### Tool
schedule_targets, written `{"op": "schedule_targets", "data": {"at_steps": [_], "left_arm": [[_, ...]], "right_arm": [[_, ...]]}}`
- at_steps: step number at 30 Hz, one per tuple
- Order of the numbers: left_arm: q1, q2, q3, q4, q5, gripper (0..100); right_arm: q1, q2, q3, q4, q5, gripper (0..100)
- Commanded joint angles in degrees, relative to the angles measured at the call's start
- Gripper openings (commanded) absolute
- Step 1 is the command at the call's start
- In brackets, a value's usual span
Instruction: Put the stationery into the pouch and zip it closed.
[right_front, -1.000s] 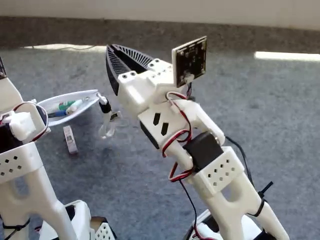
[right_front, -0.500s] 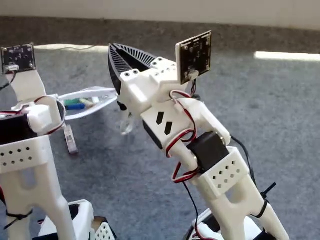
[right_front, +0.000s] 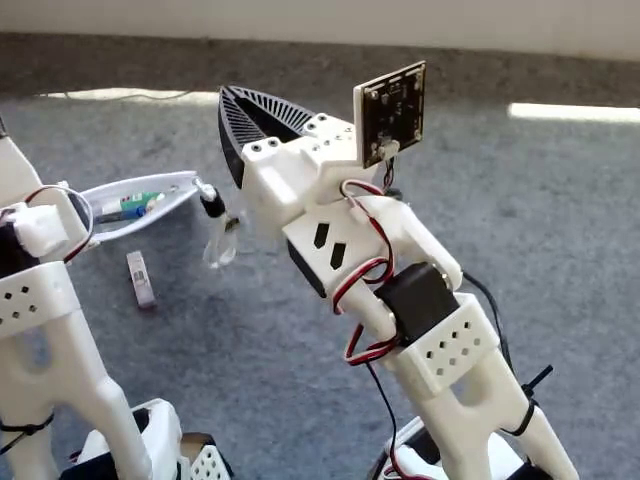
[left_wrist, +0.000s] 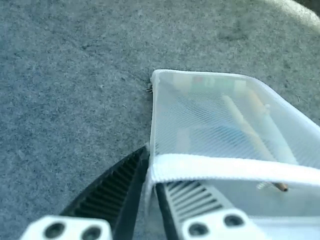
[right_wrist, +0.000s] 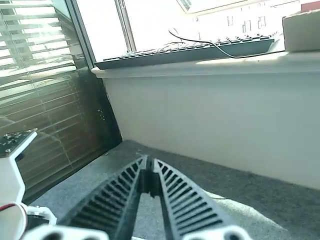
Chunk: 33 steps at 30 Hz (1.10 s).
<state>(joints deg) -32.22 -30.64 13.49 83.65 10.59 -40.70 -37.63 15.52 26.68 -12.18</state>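
High view: we note the pouch (right_front: 170, 182) raised off the grey carpet (right_front: 520, 220) at the left arm's end, tilted, with its mouth open. Green and blue stationery (right_front: 135, 206) lies inside it. The black zip pull (right_front: 212, 201) sits at the pouch's end nearest the centre arm, and a clear ring (right_front: 222, 245) hangs below it. A small white piece (right_front: 140, 279) lies flat on the carpet below the pouch, apart from it. The right gripper (right_front: 224, 96) is lifted above the carpet, well apart from the pouch and touching nothing.

Left wrist view: we find the left gripper (left_wrist: 149, 150) pinching the pouch (left_wrist: 210, 125) at a corner of its white woven edge band. The ribbed fingers (left_wrist: 112, 182) are closed on that band with only fabric between them. The mesh body extends away from the fingertips over the carpet (left_wrist: 60, 75). Pens (left_wrist: 250, 125) show faintly through the mesh, and a brown tip (left_wrist: 280, 187) pokes out near the band.

Right wrist view: we record the right gripper (right_wrist: 149, 163) with its fingers (right_wrist: 112, 192) pressed together, tips meeting and holding nothing. It points toward a white wall under a windowsill carrying a keyboard (right_wrist: 190, 47).
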Motion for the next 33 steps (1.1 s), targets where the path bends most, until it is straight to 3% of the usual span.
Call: {"op": "schedule_targets", "data": {"at_steps": [1, 9, 23, 26, 33], "left_arm": [[-4.1, 1.1, -3.1, -0.2, 0.6, 1], [-10.8, 1.1, -7.5, 1.4, 0.8, 1], [-18.2, 1.1, -7.8, 1.3, 0.8, 1], [-21.4, 1.1, -7.9, 1.1, 0.9, 1], [-24.2, 1.1, -7.9, 1.0, 0.9, 1]], "right_arm": [[0.3, -2.0, -3.3, 1.8, -0.4, 0.5], [-8.5, -1.6, 0.7, 11.3, -0.7, 0.5], [-22.7, 16.7, 17.3, 5.6, -0.9, 1.0], [-24.2, 21.2, 16.8, 5.6, -5.1, 1.2], [-25.5, 35.5, 5.8, 5.8, -10.6, 18.5]]}}
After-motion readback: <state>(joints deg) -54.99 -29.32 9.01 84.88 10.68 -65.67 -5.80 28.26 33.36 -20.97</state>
